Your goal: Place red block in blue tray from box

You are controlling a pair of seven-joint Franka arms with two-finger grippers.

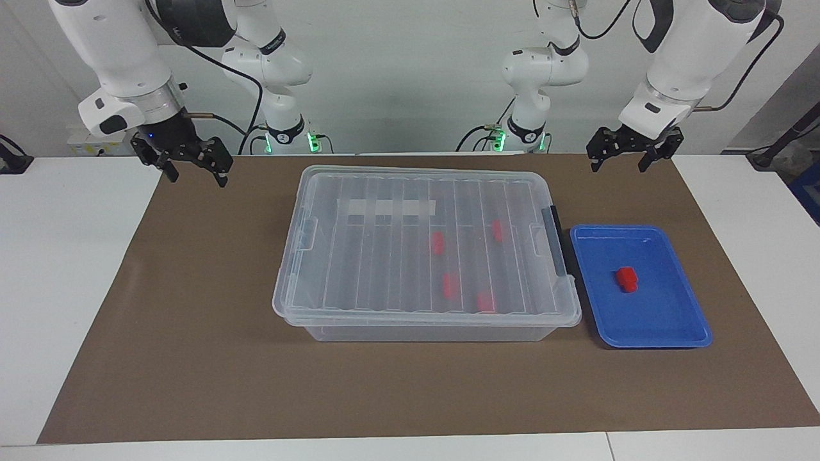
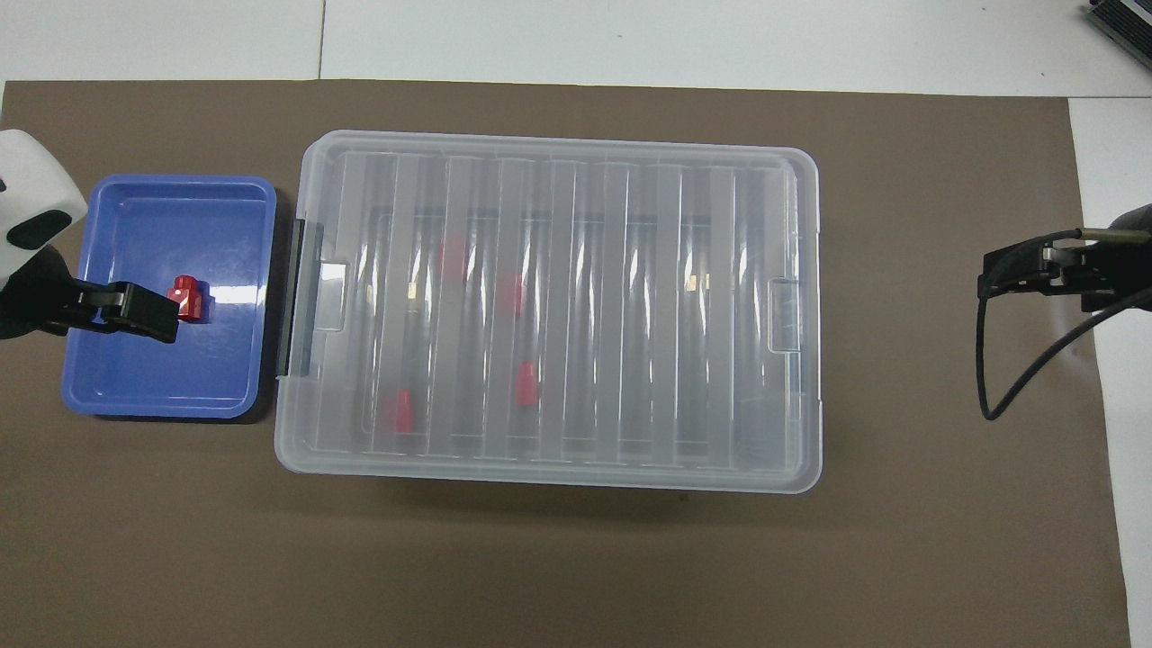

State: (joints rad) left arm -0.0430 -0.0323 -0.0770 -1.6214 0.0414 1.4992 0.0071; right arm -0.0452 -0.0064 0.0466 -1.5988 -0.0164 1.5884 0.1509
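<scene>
The box [image 1: 384,256] stands in the middle of the brown mat with its clear ribbed lid on and its black latch toward the blue tray; it also shows in the overhead view [image 2: 576,306]. Several red blocks [image 1: 437,243] lie inside it under the lid. The blue tray [image 1: 666,320] sits beside the box toward the left arm's end, with one red block [image 1: 626,279] lying in it, also seen from overhead [image 2: 187,299]. My left gripper [image 1: 619,164] hangs open and empty, raised well clear of the tray. My right gripper [image 1: 196,174] hangs open and empty over the mat's other end.
The brown mat [image 1: 192,358] covers most of the white table [image 1: 64,288]. A black cable loops from the right gripper [image 2: 1035,270] in the overhead view. A finger [image 2: 135,310] of the left gripper overlaps the tray [image 2: 162,387] from above.
</scene>
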